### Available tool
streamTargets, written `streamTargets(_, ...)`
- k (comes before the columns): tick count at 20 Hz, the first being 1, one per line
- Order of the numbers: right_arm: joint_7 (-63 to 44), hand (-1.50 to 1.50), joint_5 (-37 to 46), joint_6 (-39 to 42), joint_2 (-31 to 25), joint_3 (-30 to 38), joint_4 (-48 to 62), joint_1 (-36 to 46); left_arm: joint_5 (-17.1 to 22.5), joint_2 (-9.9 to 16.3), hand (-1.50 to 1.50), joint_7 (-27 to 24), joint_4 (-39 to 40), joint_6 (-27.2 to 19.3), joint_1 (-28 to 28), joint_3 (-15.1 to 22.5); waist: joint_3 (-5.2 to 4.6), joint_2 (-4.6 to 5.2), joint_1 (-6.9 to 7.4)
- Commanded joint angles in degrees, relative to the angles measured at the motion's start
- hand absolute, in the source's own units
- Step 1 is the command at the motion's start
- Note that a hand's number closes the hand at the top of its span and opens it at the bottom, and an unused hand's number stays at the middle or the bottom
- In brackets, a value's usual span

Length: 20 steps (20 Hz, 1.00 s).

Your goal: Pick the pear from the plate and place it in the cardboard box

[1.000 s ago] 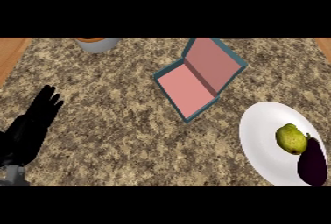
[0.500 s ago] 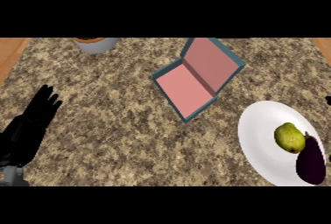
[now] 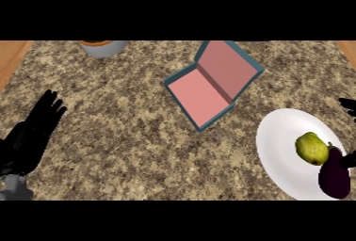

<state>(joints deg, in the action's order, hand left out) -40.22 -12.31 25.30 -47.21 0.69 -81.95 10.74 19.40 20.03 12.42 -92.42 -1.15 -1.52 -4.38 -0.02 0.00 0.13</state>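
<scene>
While the pear [image 3: 312, 148] lies on the plate [image 3: 281, 141] at four o'clock, right hand [image 3: 347, 105] barely visible, fingers unreadable, I'd approach from above, avoiding the dark fruit [image 3: 334, 175]; left hand [image 3: 33, 131] rests open.

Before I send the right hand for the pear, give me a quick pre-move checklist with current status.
1. Pear on the plate, top uncovered: ok.
2. Eggplant clear of pear: not ok, it lies against it.
3. Cardboard box open and unobstructed: ok.
4. Right hand ready: cannot tell, only fingers show at the right edge.
5. Left hand out of the path: ok, resting open at the left.
6. Bowl away from the route: ok.
</scene>
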Motion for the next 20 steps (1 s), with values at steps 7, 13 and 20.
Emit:
streamTargets(7,-3.96,-1.50,6.65,4.69,5.84,1.93,0.05,1.85,-3.36,-2.73,0.00,2.16,1.13,-0.23,-2.90,-1.73,0.00,0.00,-0.13)
streamTargets(13,-0.79,-1.50,11.33,7.03,8.02,3.58,6.70,3.38,-2.44,-1.63,0.00,0.48,3.96,4.77,-3.53,-4.30,0.01,0.07,-0.08)
streamTargets(20,-3.80,-1.50,13.80,7.65,11.77,4.14,0.01,-1.03,-2.67,-3.86,0.00,3.68,-6.26,4.74,3.79,-4.37,0.01,-0.10,-0.12)
